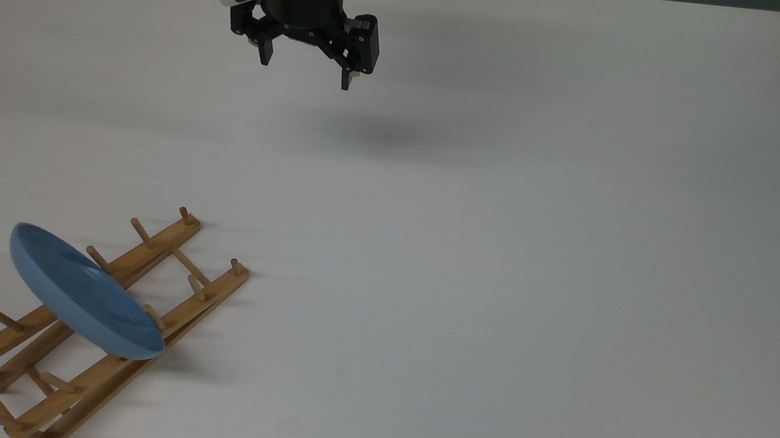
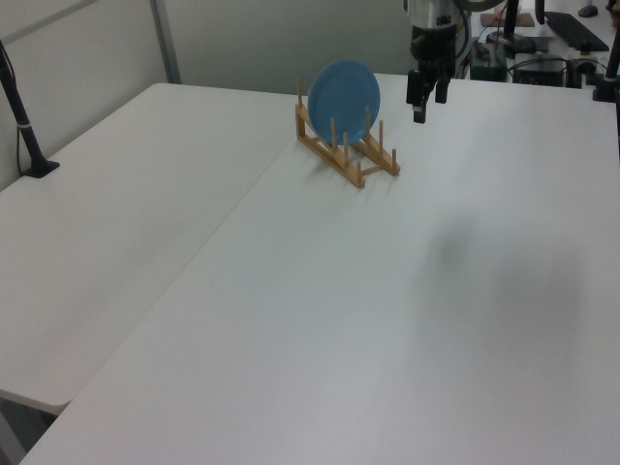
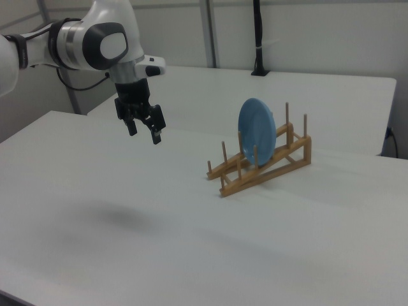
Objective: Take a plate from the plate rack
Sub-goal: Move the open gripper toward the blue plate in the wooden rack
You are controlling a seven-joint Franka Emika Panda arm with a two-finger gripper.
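Light-blue and glossy, the plate (image 1: 83, 291) stands on edge in the plate rack (image 1: 93, 331), slotted between the upright pegs about midway along the two wooden rails and leaning a little against the pegs behind it; in the top view the plate rack lies near the lower left corner of the white table (image 1: 504, 263), running on a slant from that corner up toward the right, with the plate crossing both rails; in the left view the plate (image 2: 344, 100) shows its round face above the plate rack (image 2: 346, 147), which sits toward the far side of the table (image 2: 339, 320); in the right view the plate (image 3: 256, 132) is seen nearly edge-on, propped in the plate rack (image 3: 261, 164); the gripper (image 1: 306, 67) hangs in the air well apart from the plate rack, up and to the right of it in the top view, with its two black fingers spread and nothing between them; in the left view the gripper (image 2: 427, 99) hovers just to the right of the plate rack, above the table; in the right view the gripper (image 3: 144, 134) hangs to the left of the plate rack, fingers pointing down, with its soft shadow on the table below.
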